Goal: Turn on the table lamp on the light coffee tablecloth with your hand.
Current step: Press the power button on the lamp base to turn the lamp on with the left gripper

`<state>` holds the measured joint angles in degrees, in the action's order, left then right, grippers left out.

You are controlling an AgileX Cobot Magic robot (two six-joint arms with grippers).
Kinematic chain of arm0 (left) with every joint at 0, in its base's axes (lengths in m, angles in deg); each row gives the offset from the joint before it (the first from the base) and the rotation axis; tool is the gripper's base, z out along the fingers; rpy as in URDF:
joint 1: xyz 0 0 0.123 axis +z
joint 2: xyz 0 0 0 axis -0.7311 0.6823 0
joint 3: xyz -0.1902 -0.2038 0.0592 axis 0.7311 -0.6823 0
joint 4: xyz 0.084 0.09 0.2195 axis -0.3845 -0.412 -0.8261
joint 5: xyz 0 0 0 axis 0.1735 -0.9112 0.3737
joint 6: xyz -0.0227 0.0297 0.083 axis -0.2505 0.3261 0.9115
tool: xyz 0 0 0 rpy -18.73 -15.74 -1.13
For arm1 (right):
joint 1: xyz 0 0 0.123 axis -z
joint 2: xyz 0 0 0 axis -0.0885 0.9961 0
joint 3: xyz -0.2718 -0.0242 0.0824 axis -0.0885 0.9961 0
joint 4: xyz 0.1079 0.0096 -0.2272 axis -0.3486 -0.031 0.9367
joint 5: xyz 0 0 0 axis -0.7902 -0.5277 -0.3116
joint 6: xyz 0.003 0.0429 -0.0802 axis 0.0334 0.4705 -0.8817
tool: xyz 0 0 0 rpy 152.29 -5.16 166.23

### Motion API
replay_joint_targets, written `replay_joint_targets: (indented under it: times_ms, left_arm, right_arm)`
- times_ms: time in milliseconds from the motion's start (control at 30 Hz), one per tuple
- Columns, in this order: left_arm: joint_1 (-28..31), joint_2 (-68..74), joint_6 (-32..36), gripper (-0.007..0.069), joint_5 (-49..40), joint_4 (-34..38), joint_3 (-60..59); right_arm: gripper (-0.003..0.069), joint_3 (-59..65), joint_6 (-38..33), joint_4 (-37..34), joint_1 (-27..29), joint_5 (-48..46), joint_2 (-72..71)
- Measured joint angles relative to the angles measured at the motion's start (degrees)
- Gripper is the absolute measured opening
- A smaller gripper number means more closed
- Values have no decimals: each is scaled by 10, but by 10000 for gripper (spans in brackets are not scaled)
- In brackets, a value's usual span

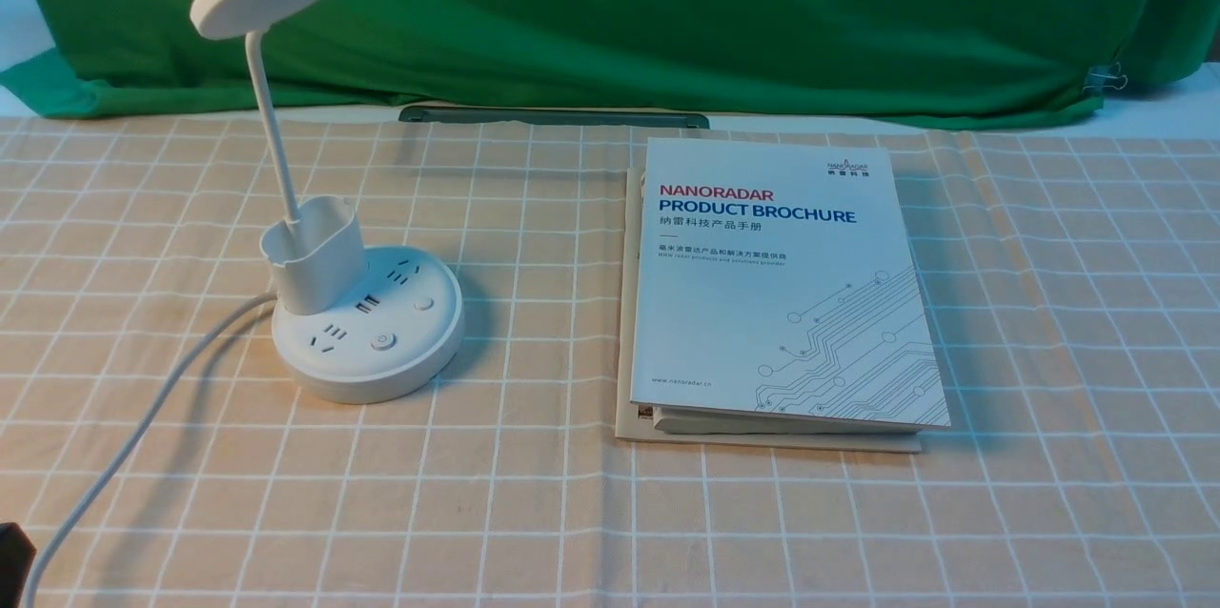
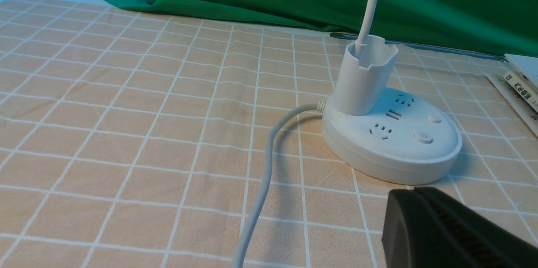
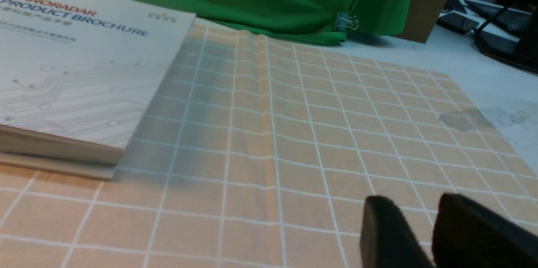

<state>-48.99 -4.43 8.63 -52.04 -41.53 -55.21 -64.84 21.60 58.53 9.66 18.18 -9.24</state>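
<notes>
Desk lamp upright, unlit, on left part of checked tablecloth. Power button untouched; press remains. Left gripper: fingers together, empty. Right gripper: fingers slightly parted, empty. Task apparently unstarted.

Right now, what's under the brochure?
Under the brochure is a stack of printed matter: a thick block, then a wider flat piece lying on the tablecloth. Their covers are hidden, so titles and exact count can't be told.
</notes>
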Motion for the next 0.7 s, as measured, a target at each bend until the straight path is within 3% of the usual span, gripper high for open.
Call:
replay_joint_targets:
  times_ms: [533, 700]
  left_arm:
    - [0, 0, 0, 2, 7, -3, 0]
    - [0, 0, 9, 2, 49, -3, 0]
  right_arm:
    - [239, 0, 0, 0, 0, 0, 0]
    - [239, 0, 0, 0, 0, 0, 0]
